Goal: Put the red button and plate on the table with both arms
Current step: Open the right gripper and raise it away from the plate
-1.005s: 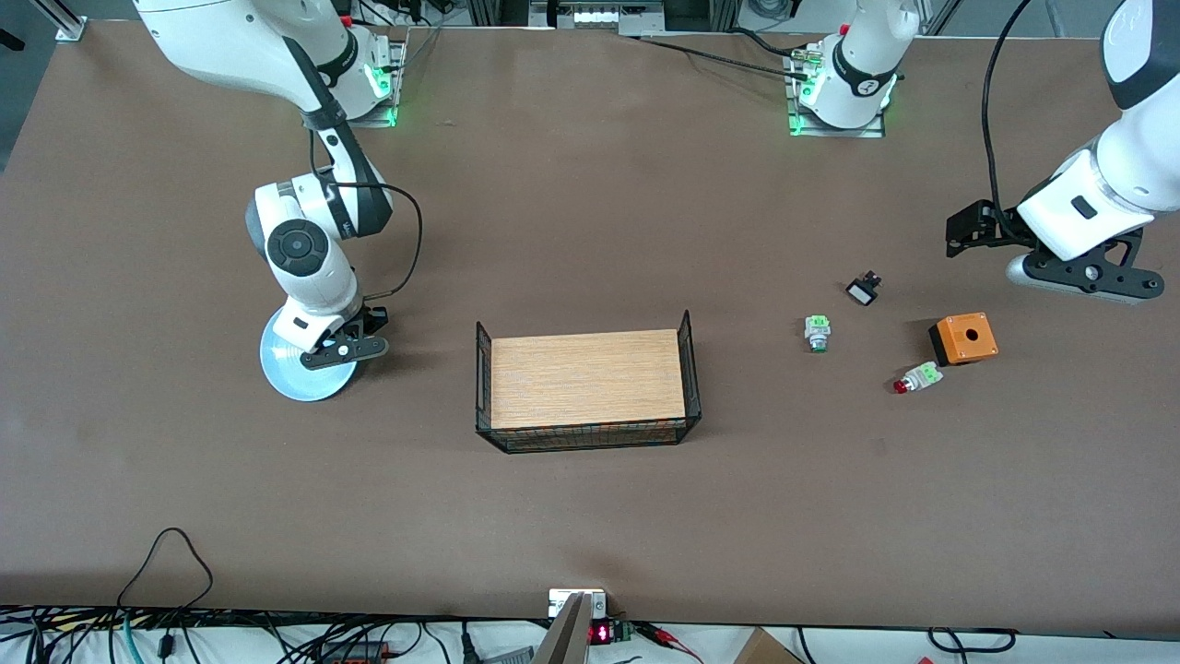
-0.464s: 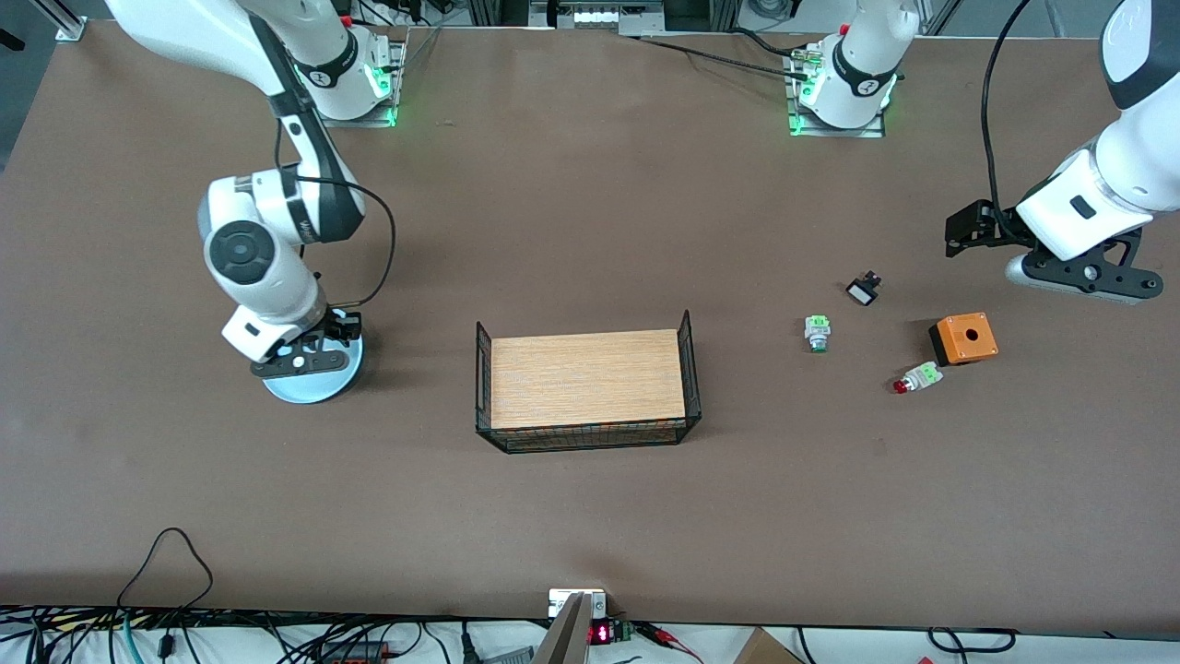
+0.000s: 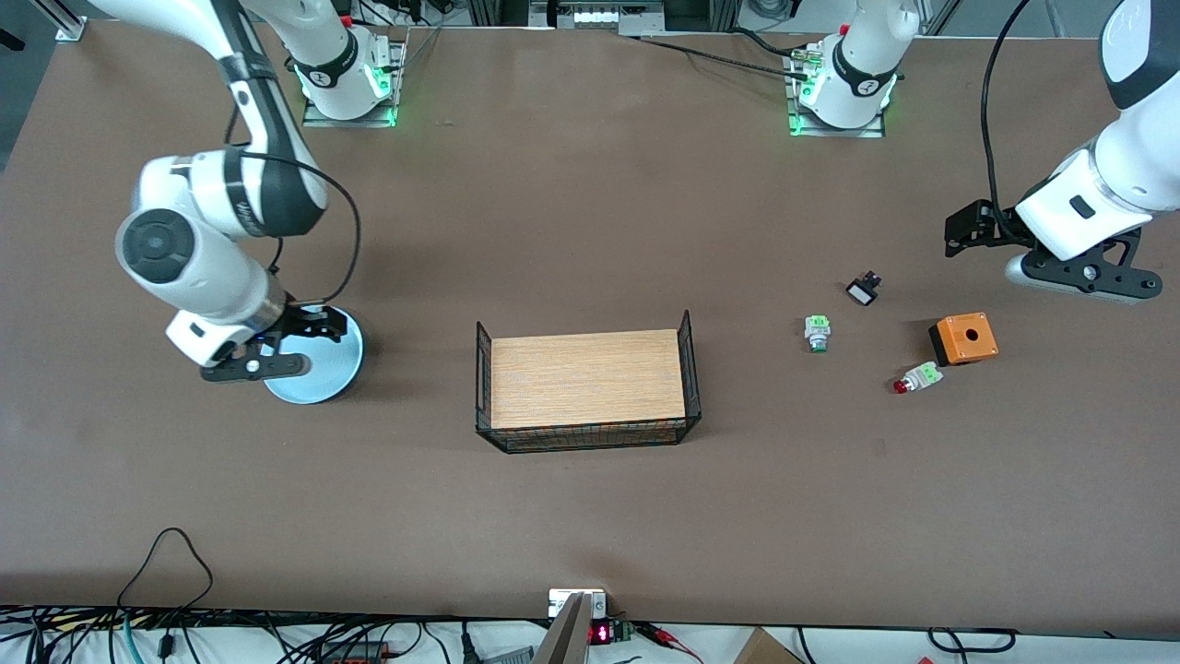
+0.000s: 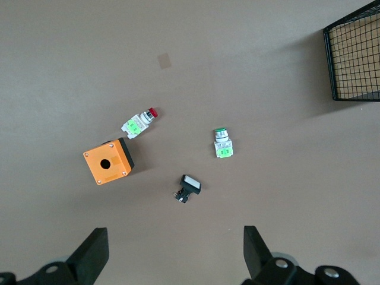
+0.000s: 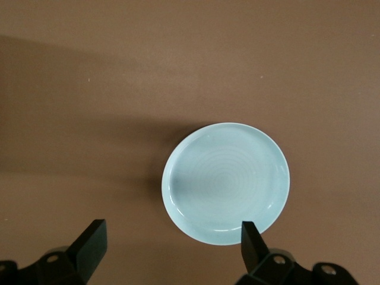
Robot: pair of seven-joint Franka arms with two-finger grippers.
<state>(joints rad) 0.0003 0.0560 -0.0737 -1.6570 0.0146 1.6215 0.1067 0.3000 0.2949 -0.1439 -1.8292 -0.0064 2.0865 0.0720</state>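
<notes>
Plate (image 3: 318, 367) lies flat on the table (image 3: 572, 516) toward the right arm's end, under the spread, empty right gripper (image 5: 169, 249), while the red button (image 3: 916, 379) rests beside the orange box (image 3: 963, 337), suggesting both are delivered, left gripper (image 4: 175, 255) empty and wide above.

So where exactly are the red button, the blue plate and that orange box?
red button (image 3: 916, 378), front view, on its whitish body.
plate (image 5: 227, 181), right wrist view, on the middle of its bare surface.
orange box (image 4: 108, 161), left wrist view, on its top face beside the hole.
</notes>
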